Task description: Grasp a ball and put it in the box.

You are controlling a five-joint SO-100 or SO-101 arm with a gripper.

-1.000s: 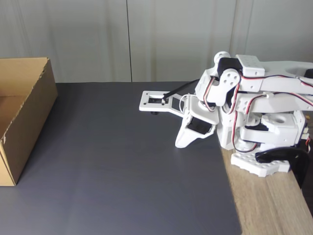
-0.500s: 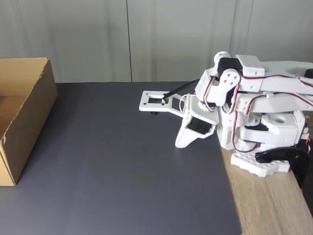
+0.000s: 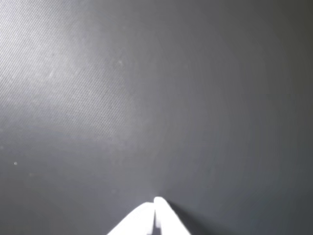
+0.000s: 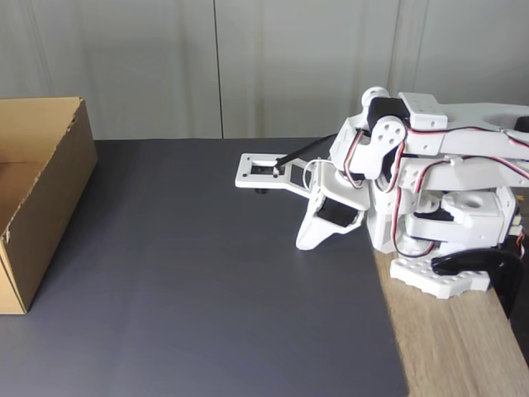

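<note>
One arm sits folded at the right of the dark mat (image 4: 207, 273), its gripper (image 4: 304, 242) closed, tips meeting on bare mat and holding nothing. The box (image 4: 37, 207) stands far left. No ball visible; best to open wide before reaching.

The box (image 4: 33, 194) at the frame's left is matt brown corrugated cardboard. A dark grey mat (image 4: 207, 289) looks matt, finely textured. The arm (image 4: 413, 190) is smooth white plastic; wood-grain tabletop (image 4: 463, 347) lower right.
</note>
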